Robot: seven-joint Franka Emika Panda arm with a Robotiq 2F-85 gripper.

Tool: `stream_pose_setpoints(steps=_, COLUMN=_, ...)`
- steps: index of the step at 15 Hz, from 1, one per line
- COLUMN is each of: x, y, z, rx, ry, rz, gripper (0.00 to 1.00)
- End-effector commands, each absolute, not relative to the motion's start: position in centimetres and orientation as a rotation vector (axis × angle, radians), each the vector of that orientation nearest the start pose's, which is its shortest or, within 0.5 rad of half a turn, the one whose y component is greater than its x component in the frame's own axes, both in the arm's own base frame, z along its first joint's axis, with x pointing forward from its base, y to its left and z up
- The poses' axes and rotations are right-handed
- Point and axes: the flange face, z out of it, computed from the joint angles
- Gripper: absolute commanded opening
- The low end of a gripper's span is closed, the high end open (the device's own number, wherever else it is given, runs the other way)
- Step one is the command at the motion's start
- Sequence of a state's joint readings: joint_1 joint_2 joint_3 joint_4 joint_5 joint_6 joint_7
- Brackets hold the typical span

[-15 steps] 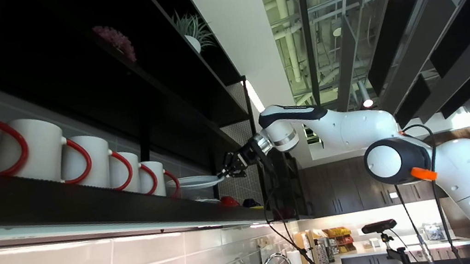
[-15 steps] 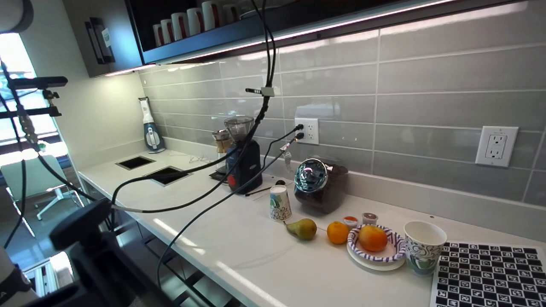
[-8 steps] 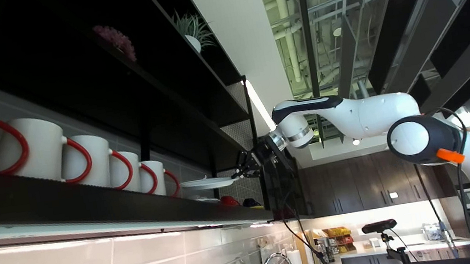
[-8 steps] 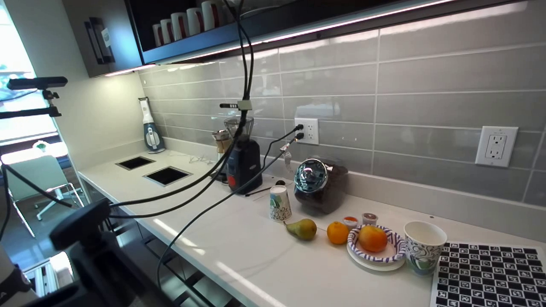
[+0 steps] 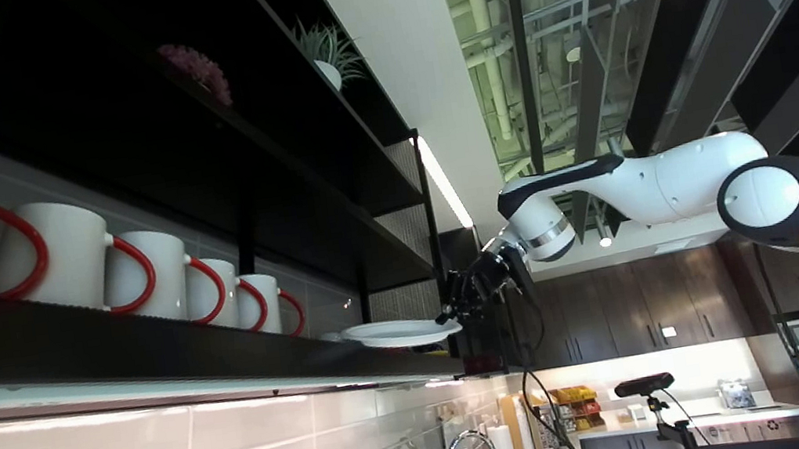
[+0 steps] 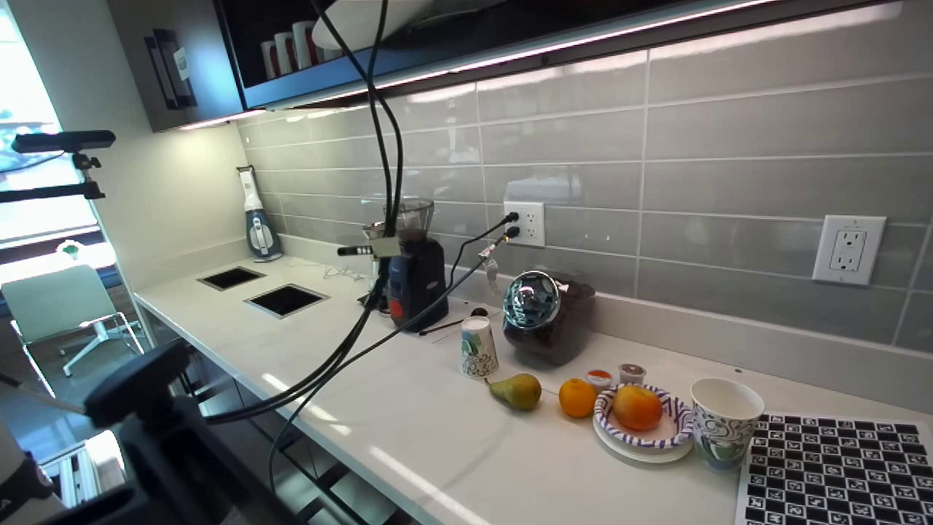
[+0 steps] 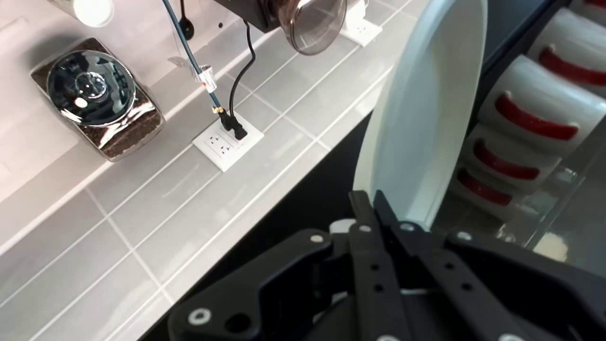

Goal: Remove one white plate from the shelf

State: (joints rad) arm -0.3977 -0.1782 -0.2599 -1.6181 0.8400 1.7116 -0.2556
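The white plate [image 5: 396, 332] is held by its rim in my gripper [image 5: 447, 318]. It is raised and tilted in front of the shelf's front edge. It also shows in an exterior view [image 6: 372, 18], covering some mugs, and in the wrist view [image 7: 416, 104]. In the wrist view the fingertips [image 7: 369, 194] are nearly together on the plate's near rim. The black shelf [image 5: 148, 341] runs along the wall. A pale edge of something [image 5: 331, 337] shows behind the plate on the shelf; most of it is hidden.
White mugs [image 5: 67, 250] with red handles stand in a row on the shelf. The upper tier sits close above. Black arm cables [image 6: 383, 146] hang over the counter [image 6: 437, 452]. A pear [image 6: 516, 392], an orange [image 6: 576, 398], paper cups [image 6: 479, 348] and a coffee grinder [image 6: 417, 281] stand below.
My arm has drawn back from the shelf with the plate. The plate has moved away from the mugs, lower and out past the shelf edge, and tilts more. The hanging cables have shifted.
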Motion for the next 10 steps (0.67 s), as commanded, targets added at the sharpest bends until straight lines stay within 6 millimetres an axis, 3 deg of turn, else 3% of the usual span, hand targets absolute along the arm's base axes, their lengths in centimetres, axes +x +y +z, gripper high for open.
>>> stream_pose_setpoints(steps=1, x=40.0, y=-26.3, z=69.9, rx=-2.316, ry=0.336, rz=-0.744, gripper=0.01)
stream_pose_setpoints(steps=4, x=39.0, y=-26.0, z=67.3, rx=-2.412, ry=0.292, rz=-0.649, gripper=0.01)
stream_pose_setpoints(steps=5, x=40.2, y=-27.2, z=68.7, rx=-2.367, ry=0.329, rz=-0.693, gripper=0.03)
stream_pose_setpoints(steps=7, x=39.9, y=-26.8, z=67.4, rx=-2.396, ry=0.317, rz=-0.653, gripper=0.03)
stream_pose_setpoints(steps=10, x=39.9, y=-26.5, z=67.2, rx=-2.4, ry=0.31, rz=-0.645, gripper=0.03)
